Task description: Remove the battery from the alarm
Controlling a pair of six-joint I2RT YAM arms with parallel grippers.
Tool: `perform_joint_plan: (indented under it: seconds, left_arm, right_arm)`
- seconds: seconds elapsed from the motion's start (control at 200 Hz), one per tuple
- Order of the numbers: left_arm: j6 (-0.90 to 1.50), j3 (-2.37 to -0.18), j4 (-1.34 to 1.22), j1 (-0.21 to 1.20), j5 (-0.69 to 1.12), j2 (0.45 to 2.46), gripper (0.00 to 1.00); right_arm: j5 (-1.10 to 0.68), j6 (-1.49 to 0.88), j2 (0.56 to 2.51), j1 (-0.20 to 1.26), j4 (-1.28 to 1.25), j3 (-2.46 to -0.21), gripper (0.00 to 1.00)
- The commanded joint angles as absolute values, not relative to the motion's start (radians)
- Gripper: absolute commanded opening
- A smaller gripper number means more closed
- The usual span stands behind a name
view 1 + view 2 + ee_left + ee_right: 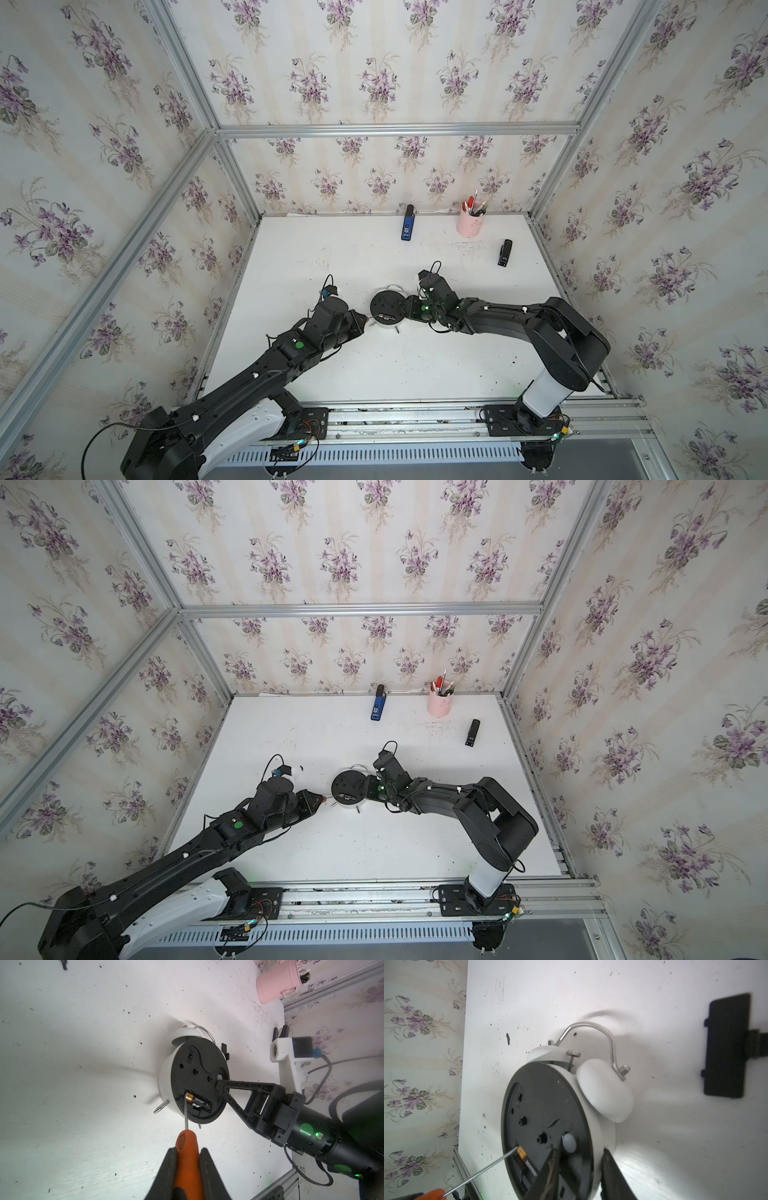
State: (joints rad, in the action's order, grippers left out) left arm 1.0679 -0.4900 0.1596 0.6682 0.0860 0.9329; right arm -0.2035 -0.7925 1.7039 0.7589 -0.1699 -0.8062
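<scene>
Alarm point(387, 309): lying on counter point(395, 365), black back up. Battery point(198, 1102): in its open bay in that back, with the screwdriver point(184, 1140) tip at its gold end. My left gripper point(188, 1152): clamped on the screwdriver handle. My right gripper point(581, 1151): pinching the alarm's edge, one finger on the back, one on the white side.

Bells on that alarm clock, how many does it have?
2: a fully visible bell and a half-hidden bell, both under the metal handle of the alarm clock.
</scene>
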Motion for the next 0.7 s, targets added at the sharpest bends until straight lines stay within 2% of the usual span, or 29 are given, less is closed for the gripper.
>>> perform_joint_plan:
  seconds: [0.0,0.34,0.694]
  left_arm:
    - [1.093,-0.445,0.039,0.674,0.390,0.930,0.00]
    - [1.137,-0.356,-0.135,0.674,0.415,0.827,0.00]
    - [1.164,-0.280,-0.433,0.675,0.524,0.819,0.00]
  right_arm:
    - [-0.310,-0.737,1.732,0.775,0.046,-0.800,0.28]
    - [-0.316,-0.730,1.757,0.775,0.064,-0.820,0.27]
    - [-0.319,-0.726,1.772,0.775,0.066,-0.819,0.26]
